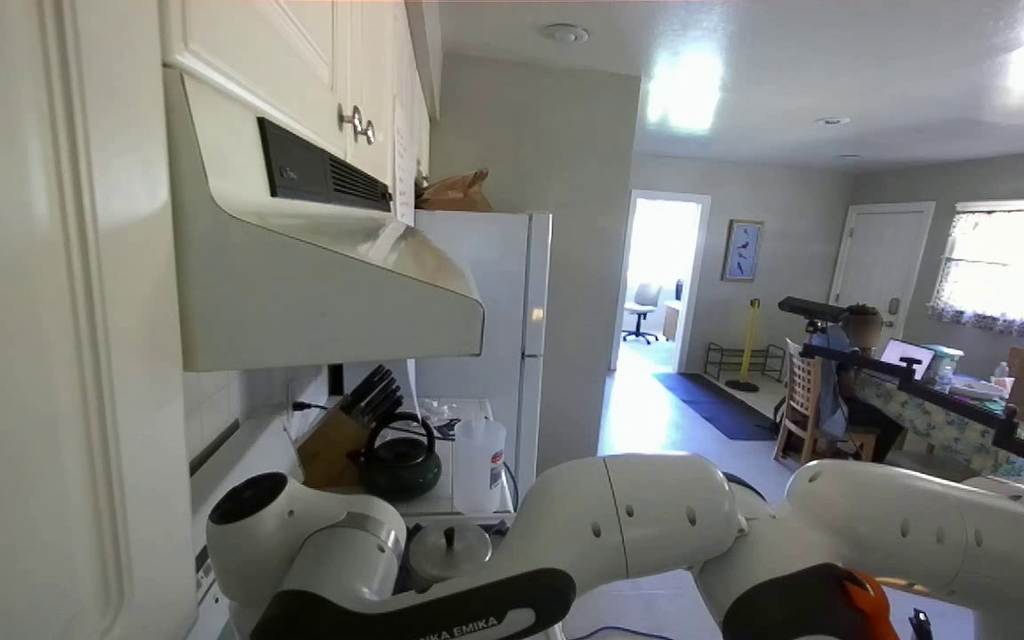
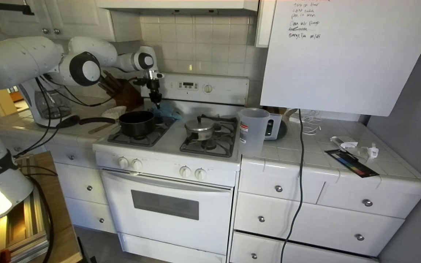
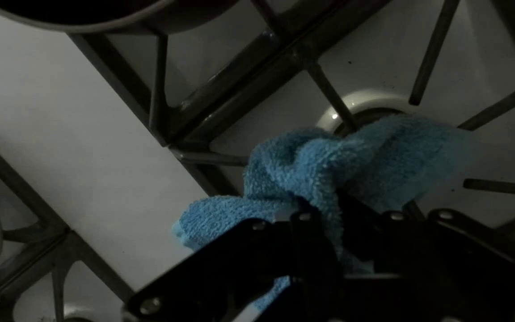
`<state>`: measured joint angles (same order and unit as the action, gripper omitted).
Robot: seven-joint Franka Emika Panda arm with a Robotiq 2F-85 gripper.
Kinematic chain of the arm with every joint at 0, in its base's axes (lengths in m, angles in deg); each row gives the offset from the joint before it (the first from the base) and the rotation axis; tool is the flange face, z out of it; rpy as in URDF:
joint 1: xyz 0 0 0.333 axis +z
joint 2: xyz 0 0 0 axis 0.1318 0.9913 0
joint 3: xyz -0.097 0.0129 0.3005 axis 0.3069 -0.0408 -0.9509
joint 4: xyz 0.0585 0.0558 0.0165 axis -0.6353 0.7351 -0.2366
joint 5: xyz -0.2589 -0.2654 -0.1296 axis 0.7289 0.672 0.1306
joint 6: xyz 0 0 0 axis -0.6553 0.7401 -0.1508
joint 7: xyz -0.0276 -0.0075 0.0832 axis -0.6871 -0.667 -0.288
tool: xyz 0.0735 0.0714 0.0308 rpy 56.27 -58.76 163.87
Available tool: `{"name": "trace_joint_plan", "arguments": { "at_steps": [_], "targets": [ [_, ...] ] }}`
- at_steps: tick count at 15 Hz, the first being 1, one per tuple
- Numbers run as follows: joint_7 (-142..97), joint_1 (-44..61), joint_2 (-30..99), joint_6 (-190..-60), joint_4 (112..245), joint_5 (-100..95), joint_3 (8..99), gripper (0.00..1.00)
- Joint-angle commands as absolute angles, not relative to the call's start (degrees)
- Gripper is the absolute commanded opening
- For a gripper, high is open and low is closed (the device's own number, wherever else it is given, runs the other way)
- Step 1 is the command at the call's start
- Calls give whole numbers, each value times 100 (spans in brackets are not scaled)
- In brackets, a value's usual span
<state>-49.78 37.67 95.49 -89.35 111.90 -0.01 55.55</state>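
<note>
Dark hand [image 3: 322, 214]; blue cloth [image 3: 302, 165] pinched between jaws, spilling both sides.

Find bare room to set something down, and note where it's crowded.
Bare: white tiled counter between the translucent plastic pitcher and long black cable; white stovetop strip between the black saucepan and silver lidded pot. Crowded: black metal grates by that saucepan, where the black gripper holds crumpled blue cloth.
</note>
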Motion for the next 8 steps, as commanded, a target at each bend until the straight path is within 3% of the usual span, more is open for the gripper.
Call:
{"name": "trace_joint_plan", "arguments": {
  "at_steps": [1,8],
  "targets": [
    [-5969,3844,9653,-8598,11074,167,5679,3],
    [-6867,3817,9716,-8335,11075,390,5816,3]
  ]
}}
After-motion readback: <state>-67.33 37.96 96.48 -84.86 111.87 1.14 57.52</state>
